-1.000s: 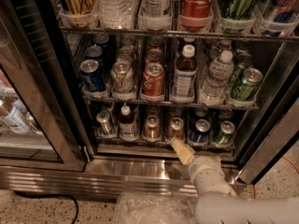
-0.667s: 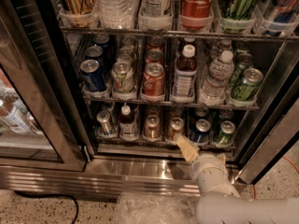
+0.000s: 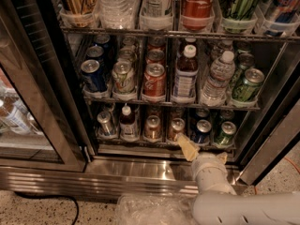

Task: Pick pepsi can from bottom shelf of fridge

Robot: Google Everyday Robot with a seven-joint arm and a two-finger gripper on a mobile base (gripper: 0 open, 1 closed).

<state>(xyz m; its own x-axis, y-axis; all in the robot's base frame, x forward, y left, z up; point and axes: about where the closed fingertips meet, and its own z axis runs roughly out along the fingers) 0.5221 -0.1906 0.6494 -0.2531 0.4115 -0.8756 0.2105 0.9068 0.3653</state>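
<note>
The fridge (image 3: 140, 170) stands open, its stainless base at the bottom of the view. On the dim bottom shelf (image 3: 136, 143) the dark blue pepsi can (image 3: 203, 130) stands right of middle, between a copper-brown can (image 3: 176, 128) and a green can (image 3: 225, 132). My gripper (image 3: 205, 150) is just in front of the shelf's edge, below the pepsi can. Its cream left finger (image 3: 187, 146) points up and left towards the copper-brown can. The other finger shows only as a stub at the right. The fingers are spread and hold nothing.
The bottom shelf also holds a silver can (image 3: 105, 122), a small bottle (image 3: 126, 123) and another copper-brown can (image 3: 152, 127). The rack above carries cans and bottles. The glass door (image 3: 28, 102) at the left is shut. Crumpled clear plastic (image 3: 150, 210) and a black cable (image 3: 56, 198) lie on the floor.
The gripper has moved a little to the right and up, closer to the bottom shelf and the pepsi can. The cans have not moved.
</note>
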